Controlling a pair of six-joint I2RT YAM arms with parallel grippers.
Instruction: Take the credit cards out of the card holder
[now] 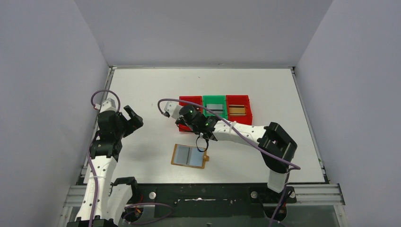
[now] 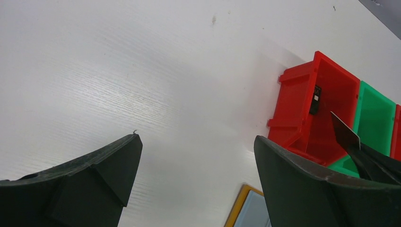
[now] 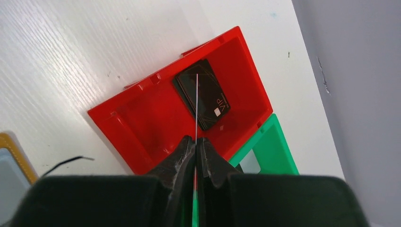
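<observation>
Holds the left claw (image 1: 136,118) wide open above the white bench (image 1: 142,85), at its left side. Finds the card holder (image 1: 190,155) unfolded and flat at mid-bench, pale pockets up, long axis running left to right, tab at its right edge. Pinches a thin credit card (image 2: 344,132) in the closed right claw (image 3: 196,142), edge-on, long axis pointing straight out from the fingertips over the leftmost red bin (image 3: 142,123), where a black card (image 3: 210,97) lies slantwise. Shows, further right, a green bin (image 1: 204,101) with a silver-grey card (image 1: 215,107) and a second red bin (image 1: 249,109) with a gold-brown card (image 1: 237,110).
</observation>
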